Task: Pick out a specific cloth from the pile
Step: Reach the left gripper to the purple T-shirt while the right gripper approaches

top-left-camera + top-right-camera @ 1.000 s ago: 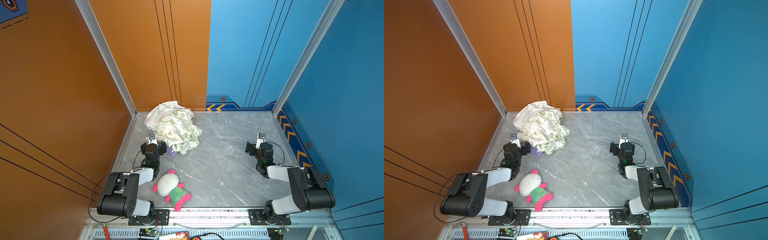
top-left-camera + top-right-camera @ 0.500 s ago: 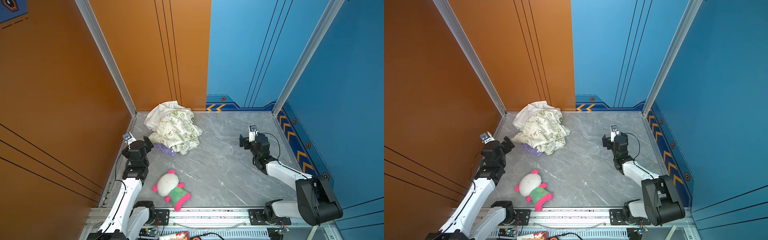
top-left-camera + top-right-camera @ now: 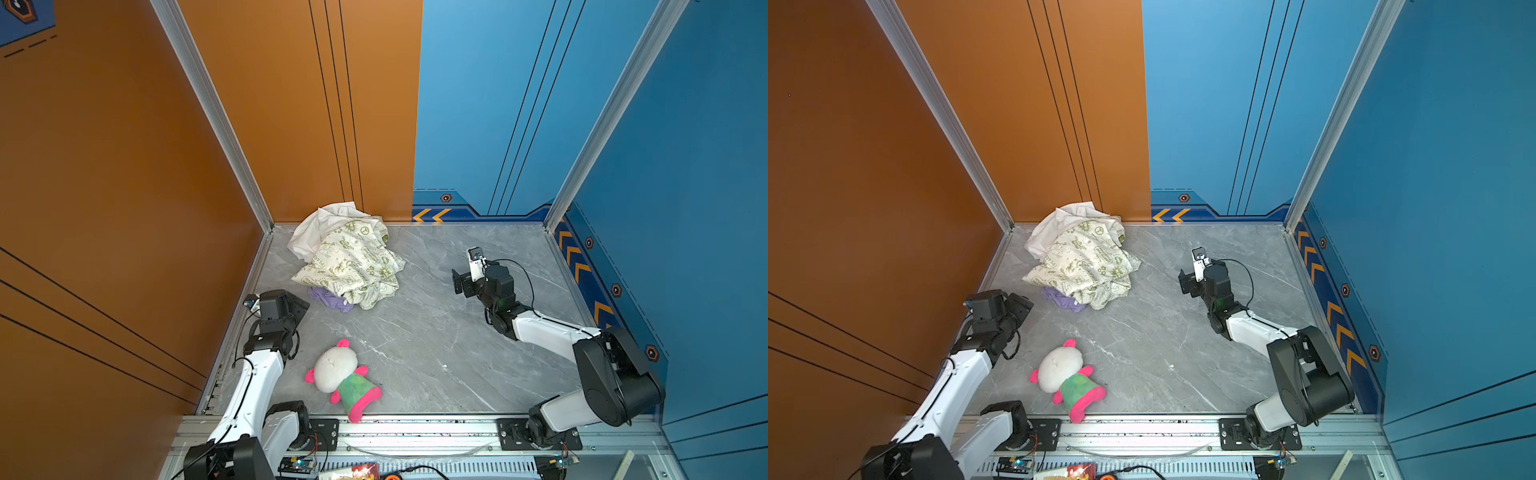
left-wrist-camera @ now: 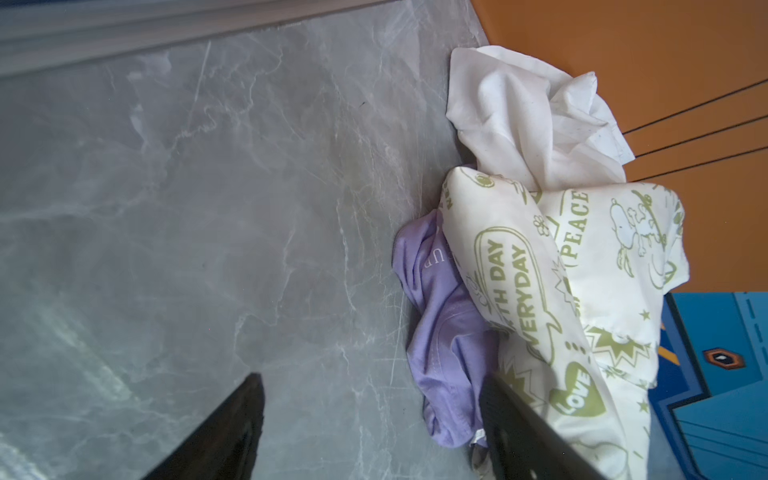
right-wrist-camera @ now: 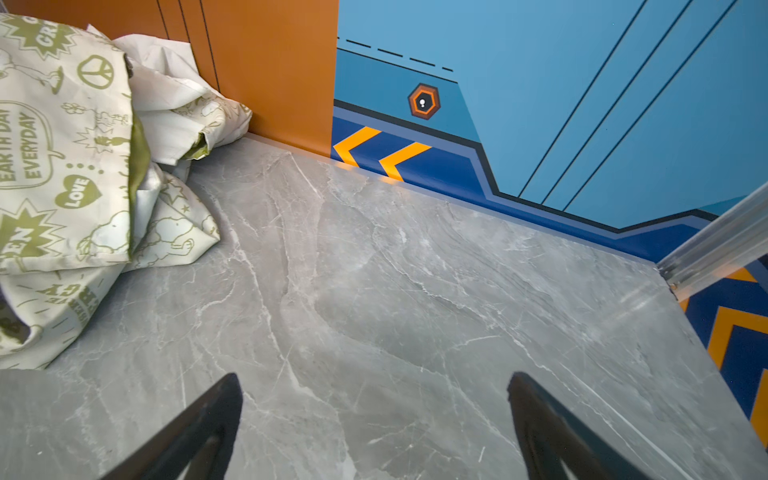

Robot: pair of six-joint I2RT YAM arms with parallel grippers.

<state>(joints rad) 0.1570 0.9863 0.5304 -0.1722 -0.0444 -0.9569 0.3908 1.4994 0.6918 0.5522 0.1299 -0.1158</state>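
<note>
A: Grey marble table (image 3: 436, 332) is taking up the whole floor of the booth. The pile (image 3: 349, 257) is sitting at about eleven o'clock, up in the back corner against the orange wall: a plain off-white garment (image 3: 311, 232) behind, a cream cloth with green doodles (image 3: 1088, 266) draping over the front.

B: And the lavender cloth (image 3: 330, 300)?

A: It is poking out from under the near edge of the doodle cloth, at roughly ten o'clock from the table's centre. Only a small bunched part is showing; in the left wrist view (image 4: 440, 328) white lettering is showing on it, mostly covered.

B: Arms?

A: The left gripper (image 3: 297, 305) is hovering just beside that lavender bit, at about nine o'clock. Its jaws are standing spread; one finger (image 4: 511, 411) is lying across the cloth's edge in the wrist view, and I cannot tell whether it is touching. Nothing is pinched. The right gripper (image 3: 459, 282) is hanging at about two o'clock, well apart from the pile, jaws spread wide over bare table (image 5: 374, 291).

B: Anything smaller?

A: A plush toy (image 3: 340, 376), white head, pink ears, green body, is lying at seven o'clock near the front rail.
</note>
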